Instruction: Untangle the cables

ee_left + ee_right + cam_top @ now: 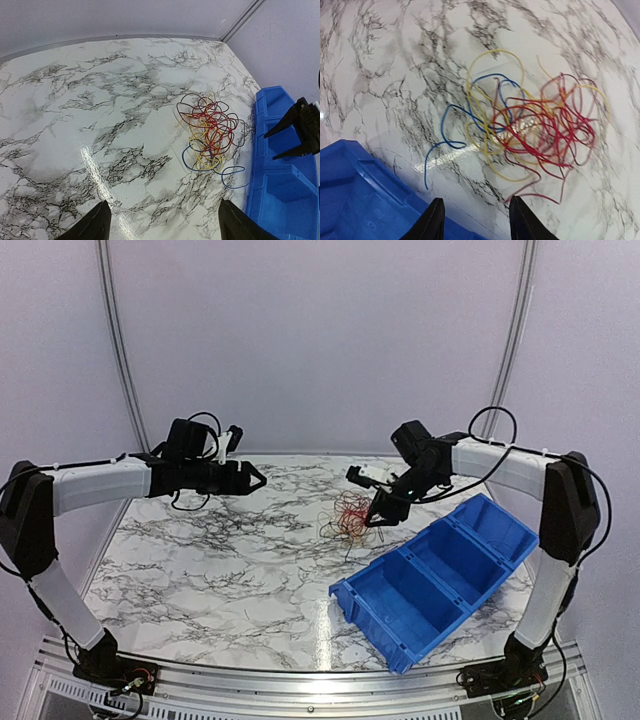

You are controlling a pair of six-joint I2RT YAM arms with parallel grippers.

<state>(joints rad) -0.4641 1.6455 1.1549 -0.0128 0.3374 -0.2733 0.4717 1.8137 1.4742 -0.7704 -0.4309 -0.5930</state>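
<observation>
The blue bin (400,595) is sitting on the worktop (220,560). Just behind it, the cables (347,517) are lying in a tangled pile. There too, the right end effector (376,518) is hanging open and empty. Far left of the bin, the left end effector (258,478) is hanging open too.

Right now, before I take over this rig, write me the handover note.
Left gripper: fingers open, empty, above the marble table, well short of the cables.
Right gripper: fingers open, empty, hovering near the cables on the bin side.
Cables: one tangled heap of red, yellow and blue strands on the table, beside the blue bin, none inside it.
Done: nothing separated.
Left: pull every strand apart.
</observation>
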